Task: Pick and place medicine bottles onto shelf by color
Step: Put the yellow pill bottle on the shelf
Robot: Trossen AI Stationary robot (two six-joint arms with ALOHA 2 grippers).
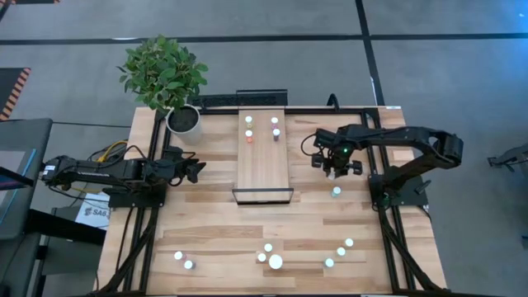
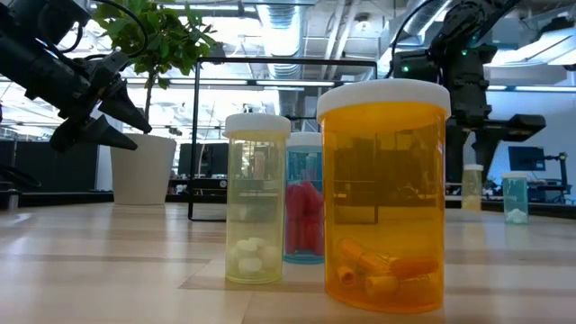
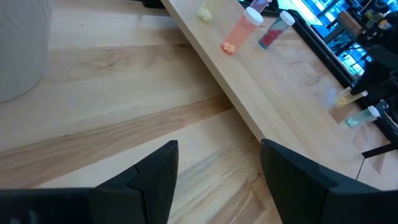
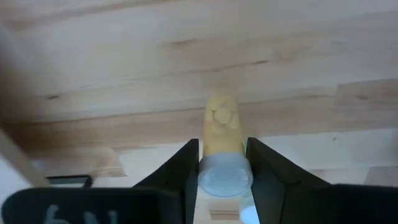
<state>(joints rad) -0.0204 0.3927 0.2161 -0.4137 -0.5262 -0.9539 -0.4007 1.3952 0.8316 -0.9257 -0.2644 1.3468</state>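
Beside the shelf [image 1: 265,153], right gripper [image 4: 224,163] fingers clamp a pill-filled yellow bottle [image 4: 222,134].

Robotics lab: exposed ceiling ducts [image 2: 288,27], monitors [image 2: 526,158], grey concrete floor [image 1: 74,58].

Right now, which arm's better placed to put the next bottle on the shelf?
Right. The right gripper is shut on a yellow bottle, beside the shelf. The left gripper is open and empty.
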